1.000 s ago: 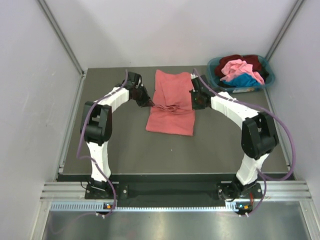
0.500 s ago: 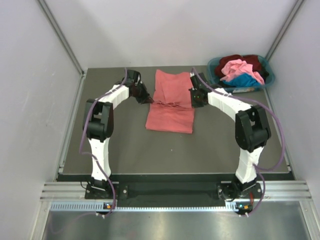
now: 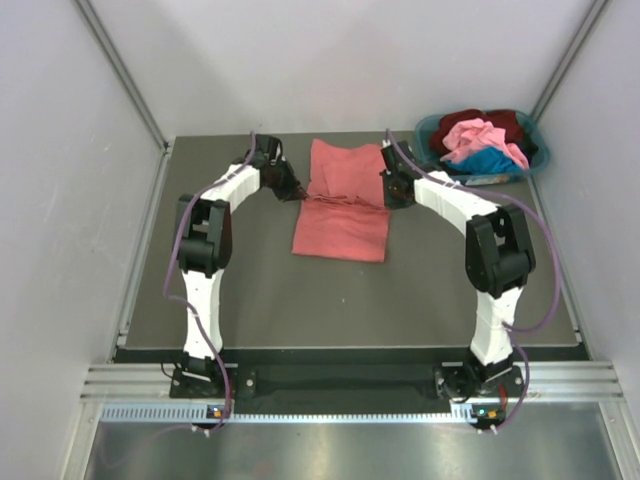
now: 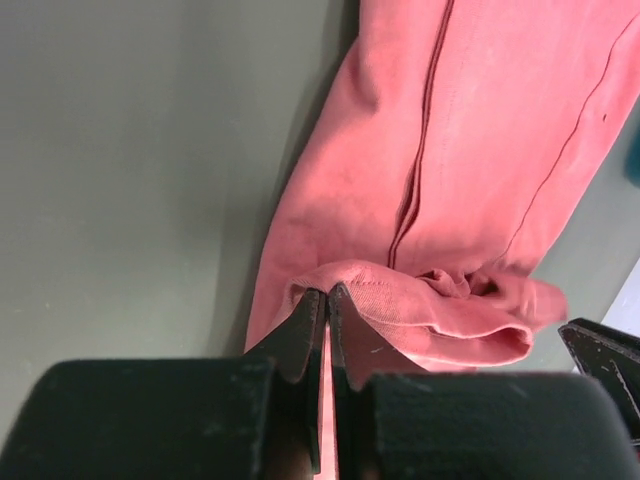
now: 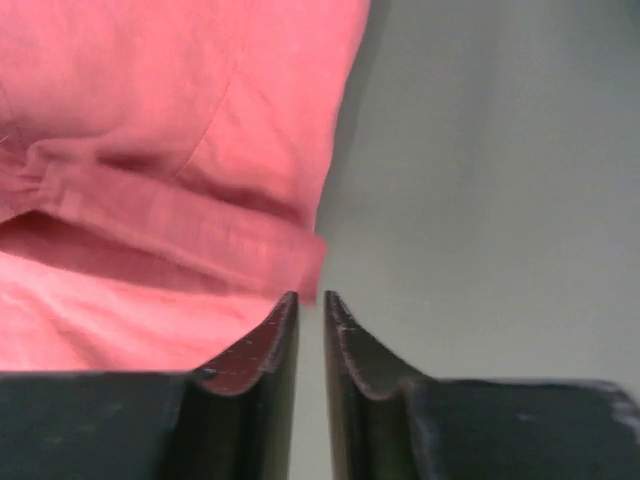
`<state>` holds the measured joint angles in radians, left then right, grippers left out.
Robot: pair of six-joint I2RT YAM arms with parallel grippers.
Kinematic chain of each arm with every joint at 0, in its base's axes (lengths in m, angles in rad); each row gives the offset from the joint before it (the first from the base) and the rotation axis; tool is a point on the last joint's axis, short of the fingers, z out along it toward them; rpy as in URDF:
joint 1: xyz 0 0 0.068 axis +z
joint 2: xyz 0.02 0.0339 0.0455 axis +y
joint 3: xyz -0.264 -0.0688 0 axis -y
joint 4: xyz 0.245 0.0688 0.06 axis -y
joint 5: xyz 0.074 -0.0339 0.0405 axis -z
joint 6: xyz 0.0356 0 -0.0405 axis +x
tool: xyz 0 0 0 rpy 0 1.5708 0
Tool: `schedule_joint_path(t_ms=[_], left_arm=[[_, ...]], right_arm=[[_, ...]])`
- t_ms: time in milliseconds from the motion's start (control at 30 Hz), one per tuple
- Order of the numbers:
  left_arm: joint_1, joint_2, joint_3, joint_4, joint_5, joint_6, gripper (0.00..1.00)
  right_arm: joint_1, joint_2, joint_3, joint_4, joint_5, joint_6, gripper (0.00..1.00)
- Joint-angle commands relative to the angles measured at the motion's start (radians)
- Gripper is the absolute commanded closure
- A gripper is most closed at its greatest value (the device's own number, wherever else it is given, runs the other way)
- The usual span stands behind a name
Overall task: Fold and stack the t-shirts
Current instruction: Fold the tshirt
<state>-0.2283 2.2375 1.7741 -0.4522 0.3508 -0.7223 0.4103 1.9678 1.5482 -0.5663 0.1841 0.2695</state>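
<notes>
At shirt (image 3: 342,230): left hand (image 4: 327,298) pinching, right hand (image 5: 311,300) ajar.

The salmon t-shirt (image 3: 343,200) is soft matt cloth with stitched hems. The tabletop (image 3: 260,290) is smooth, matt, dark grey. The black fingers (image 5: 262,350) are matt and faintly grainy, possibly rubber. The teal basket (image 3: 428,140) is smooth plastic.

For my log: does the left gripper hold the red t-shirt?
Yes, the left gripper is shut on a raised fold of the red t-shirt.
</notes>
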Motion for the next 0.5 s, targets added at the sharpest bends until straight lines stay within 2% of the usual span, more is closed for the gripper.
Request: schedule_joint_path(t_ms=[0, 33, 200, 233, 367, 467], left_arm=[[0.021, 0.005, 0.067, 0.007, -0.006, 0.026, 0.95], [0.023, 0.002, 0.076, 0.001, -0.009, 0.027, 0.84], [0.032, -0.078, 0.097, -0.092, -0.091, 0.086, 0.65], [0.032, -0.096, 0.096, -0.109, -0.126, 0.119, 0.56], [0.027, -0.188, 0.044, -0.198, -0.135, 0.191, 0.53], [0.021, -0.263, -0.102, -0.194, -0.079, 0.202, 0.53]], right_arm=[[-0.018, 0.016, 0.075, 0.017, 0.037, -0.027, 0.80], [-0.019, 0.014, 0.084, 0.011, 0.037, -0.030, 0.73], [-0.021, -0.072, 0.053, -0.014, 0.041, -0.016, 0.60], [-0.019, -0.089, 0.041, -0.018, 0.034, -0.004, 0.59], [-0.019, -0.191, -0.071, -0.030, -0.082, 0.022, 0.58], [-0.018, -0.256, -0.189, 0.012, -0.214, 0.036, 0.60]])
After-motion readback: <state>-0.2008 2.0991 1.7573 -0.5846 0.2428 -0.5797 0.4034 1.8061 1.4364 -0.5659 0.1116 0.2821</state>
